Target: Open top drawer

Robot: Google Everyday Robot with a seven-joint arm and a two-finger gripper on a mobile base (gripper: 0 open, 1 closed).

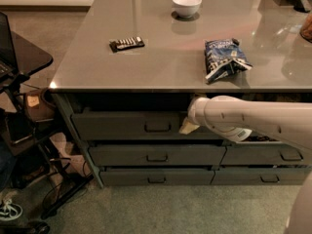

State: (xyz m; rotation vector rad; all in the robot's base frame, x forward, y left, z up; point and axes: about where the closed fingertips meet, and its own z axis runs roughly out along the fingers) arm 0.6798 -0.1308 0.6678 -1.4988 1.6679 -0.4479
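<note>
The top drawer [122, 126] is the wide dark grey front just under the counter's left part, with a small loop handle [157, 127] at its centre. A dark gap shows between its upper edge and the countertop. My gripper [188, 126] is at the drawer front's right end, to the right of the handle and apart from it. The white arm [253, 121] reaches in level from the right and hides most of the gripper.
A grey countertop [161, 67] carries a white bowl [186, 5], a black remote-like object [126, 43] and a blue snack bag [224, 58]. Two lower drawers [157, 156] sit below; narrower drawers [282, 155] are to the right. A black stand [24, 62] with cables stands on the left.
</note>
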